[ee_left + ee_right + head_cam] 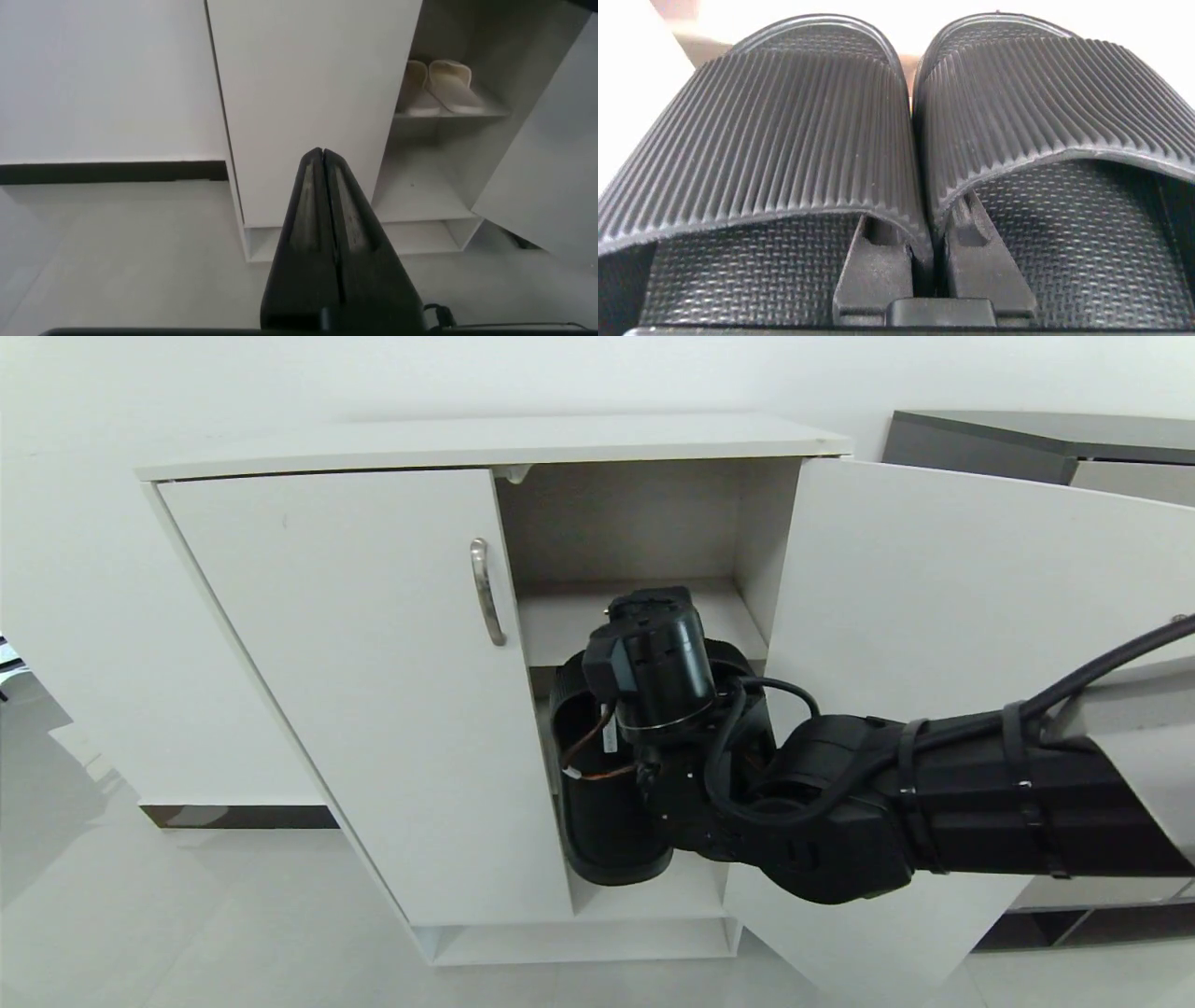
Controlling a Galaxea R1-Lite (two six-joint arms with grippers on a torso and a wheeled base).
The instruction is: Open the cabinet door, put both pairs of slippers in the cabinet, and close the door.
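The cabinet (485,434) is seen with its right door (934,597) swung open and its left door (355,691) closed. A pair of black slippers (602,821) is held in the cabinet's lower opening. Their long axis is nearly upright, with the heels directed down toward the cabinet's bottom board. The right gripper (923,266) is clamped on their touching inner sides, one finger under each strap. A pair of light slippers (439,86) is laid side by side on the cabinet's middle shelf, lengthwise into the cabinet. The left gripper (322,187) is held low before the cabinet, its fingers pressed together on nothing.
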